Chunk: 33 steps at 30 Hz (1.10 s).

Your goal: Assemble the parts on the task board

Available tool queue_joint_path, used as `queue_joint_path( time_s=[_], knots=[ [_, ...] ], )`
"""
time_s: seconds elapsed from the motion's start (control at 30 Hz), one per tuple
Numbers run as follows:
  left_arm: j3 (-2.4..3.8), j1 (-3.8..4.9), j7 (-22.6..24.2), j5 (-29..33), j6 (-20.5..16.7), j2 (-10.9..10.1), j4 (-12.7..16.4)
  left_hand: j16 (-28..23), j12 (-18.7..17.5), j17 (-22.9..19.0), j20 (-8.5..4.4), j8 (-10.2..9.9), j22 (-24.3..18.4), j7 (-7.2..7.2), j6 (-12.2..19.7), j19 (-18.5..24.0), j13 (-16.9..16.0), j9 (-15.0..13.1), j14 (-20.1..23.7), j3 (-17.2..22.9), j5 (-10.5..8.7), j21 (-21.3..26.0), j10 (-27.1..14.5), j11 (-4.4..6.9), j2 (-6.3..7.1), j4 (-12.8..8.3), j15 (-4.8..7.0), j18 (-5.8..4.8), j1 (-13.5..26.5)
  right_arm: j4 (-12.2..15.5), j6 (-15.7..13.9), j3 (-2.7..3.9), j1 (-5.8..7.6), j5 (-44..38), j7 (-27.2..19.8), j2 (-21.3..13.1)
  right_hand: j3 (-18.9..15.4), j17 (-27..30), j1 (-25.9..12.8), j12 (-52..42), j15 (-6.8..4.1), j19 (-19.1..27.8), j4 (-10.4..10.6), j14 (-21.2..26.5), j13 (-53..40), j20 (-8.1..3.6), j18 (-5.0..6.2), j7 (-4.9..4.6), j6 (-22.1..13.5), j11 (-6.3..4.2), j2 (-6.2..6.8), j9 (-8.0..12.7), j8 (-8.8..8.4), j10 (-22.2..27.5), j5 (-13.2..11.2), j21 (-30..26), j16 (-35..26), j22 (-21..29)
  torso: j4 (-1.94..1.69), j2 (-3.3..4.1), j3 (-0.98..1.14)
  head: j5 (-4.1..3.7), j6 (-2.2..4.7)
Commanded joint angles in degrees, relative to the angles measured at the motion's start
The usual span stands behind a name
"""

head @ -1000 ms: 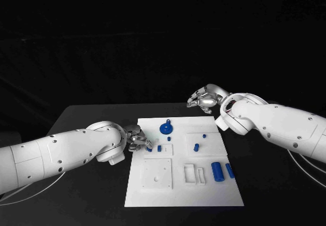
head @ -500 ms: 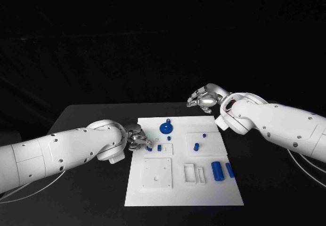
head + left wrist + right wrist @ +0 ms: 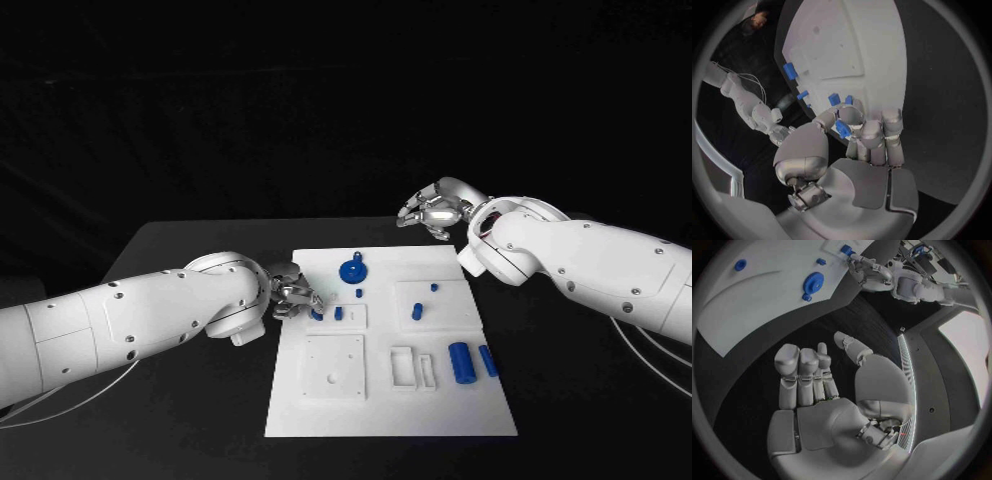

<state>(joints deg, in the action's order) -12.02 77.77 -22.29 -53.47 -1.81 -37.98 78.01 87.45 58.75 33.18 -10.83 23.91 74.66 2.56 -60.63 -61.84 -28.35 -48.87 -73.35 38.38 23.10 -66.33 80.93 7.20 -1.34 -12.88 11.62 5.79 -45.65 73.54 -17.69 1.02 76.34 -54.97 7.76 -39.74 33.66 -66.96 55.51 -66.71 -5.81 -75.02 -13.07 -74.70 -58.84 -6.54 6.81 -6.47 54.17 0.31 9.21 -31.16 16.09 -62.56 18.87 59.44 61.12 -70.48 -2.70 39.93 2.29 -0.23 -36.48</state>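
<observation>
The white task board (image 3: 433,410) lies in the middle of the black table. My left hand (image 3: 291,297) hovers at the board's left edge and pinches a small blue part (image 3: 316,314) between thumb and fingers; the left wrist view shows the same blue part (image 3: 842,129) in the left hand (image 3: 861,145). My right hand (image 3: 433,212) hangs over the table just beyond the board's far edge, holding nothing. In the right wrist view the right hand (image 3: 814,385) has its fingers stretched and thumb apart. A blue gear (image 3: 352,271) sits near the far end of the board.
Small blue pegs (image 3: 415,311) stand around the board's middle. A thick blue cylinder (image 3: 460,363) and a thinner one (image 3: 488,362) lie near its right edge. A square white plate (image 3: 335,367) and slotted recesses (image 3: 411,368) occupy the near half.
The left hand with its blue part has stayed still. The right hand has stayed still.
</observation>
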Motion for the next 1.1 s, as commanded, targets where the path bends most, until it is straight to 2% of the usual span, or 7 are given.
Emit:
queue_joint_path(
  time_s=[0.03, 0.57, 0.67, 1.1],
  knots=[
    [-0.72, -1.01, -0.71, 0.25, 4.41, 0.56, 0.64, 0.34, 0.29, 0.09, -4.84, -0.08, -0.06, -3.99, -11.76, 0.10, -0.06, -0.01, -0.43, 0.23, -0.39, -0.35, -0.16, 0.15, -0.04, 0.47, 1.48, 0.89, 0.52, 0.00, 0.59, 0.04, -0.05, 0.03, -0.56, -0.05, -0.33, 0.03, -0.56, 0.29, -0.13, -0.02, 0.04, -0.07, 0.05, 0.25, 8.19, -0.27, -0.02, -0.03, -0.24, -0.07, -0.29, 0.36, 0.30, -0.23, -0.36, 0.02, 0.00, 0.00, 0.00, 0.01, -0.02],
    [-0.70, -1.03, -0.76, -0.91, 4.64, 0.29, 1.22, 0.68, 0.97, 0.21, -4.90, 0.18, 0.02, -4.11, -12.07, 0.07, -0.39, -0.30, -0.47, 0.58, 1.02, -0.59, -0.09, 0.24, -0.47, -0.14, 1.46, 1.01, 0.49, -0.04, 0.56, 0.04, -0.08, 0.03, -0.56, -0.14, -0.35, 0.02, -0.60, 0.29, -0.12, -0.02, 0.06, -0.07, 0.06, 0.26, 8.19, -0.28, -0.03, -0.03, -0.24, -0.08, -0.31, 0.36, 0.41, -0.24, -0.37, 0.01, 0.01, 0.00, -0.01, -0.01, 0.01],
    [-0.70, -1.03, -0.80, -1.25, 4.70, 0.23, 1.31, 0.75, 1.22, 0.22, -4.89, 0.28, 0.04, -4.15, -12.12, 0.08, -0.50, -0.42, -0.45, 0.72, 1.96, -0.67, -0.15, 0.28, -0.50, -0.50, 1.48, 1.02, 0.41, -0.05, 0.56, 0.04, -0.09, 0.03, -0.58, -0.15, -0.36, 0.02, -0.60, 0.28, -0.12, -0.03, 0.06, -0.07, 0.06, 0.26, 8.19, -0.28, -0.03, -0.03, -0.24, -0.08, -0.31, 0.36, 0.43, -0.24, -0.37, 0.01, 0.01, -0.01, 0.00, 0.04, -0.07],
    [-0.70, -1.04, -0.96, -1.39, 4.78, -0.14, 1.49, 0.82, 1.52, 0.24, -4.89, 0.43, 0.04, -4.21, -12.24, 0.07, -0.63, -0.55, -0.44, 0.78, 2.34, -0.74, -0.11, 0.33, -0.38, -0.84, 1.49, 1.04, 0.30, 0.02, 0.54, 0.04, -0.11, 0.03, -0.61, -0.19, -0.37, 0.02, -0.61, 0.28, -0.12, -0.03, 0.05, -0.08, 0.07, 0.26, 8.19, -0.28, -0.03, -0.03, -0.24, -0.10, -0.31, 0.36, 0.48, -0.25, -0.37, 0.00, -0.01, 0.03, 0.00, -0.21, -0.19]
  ],
)
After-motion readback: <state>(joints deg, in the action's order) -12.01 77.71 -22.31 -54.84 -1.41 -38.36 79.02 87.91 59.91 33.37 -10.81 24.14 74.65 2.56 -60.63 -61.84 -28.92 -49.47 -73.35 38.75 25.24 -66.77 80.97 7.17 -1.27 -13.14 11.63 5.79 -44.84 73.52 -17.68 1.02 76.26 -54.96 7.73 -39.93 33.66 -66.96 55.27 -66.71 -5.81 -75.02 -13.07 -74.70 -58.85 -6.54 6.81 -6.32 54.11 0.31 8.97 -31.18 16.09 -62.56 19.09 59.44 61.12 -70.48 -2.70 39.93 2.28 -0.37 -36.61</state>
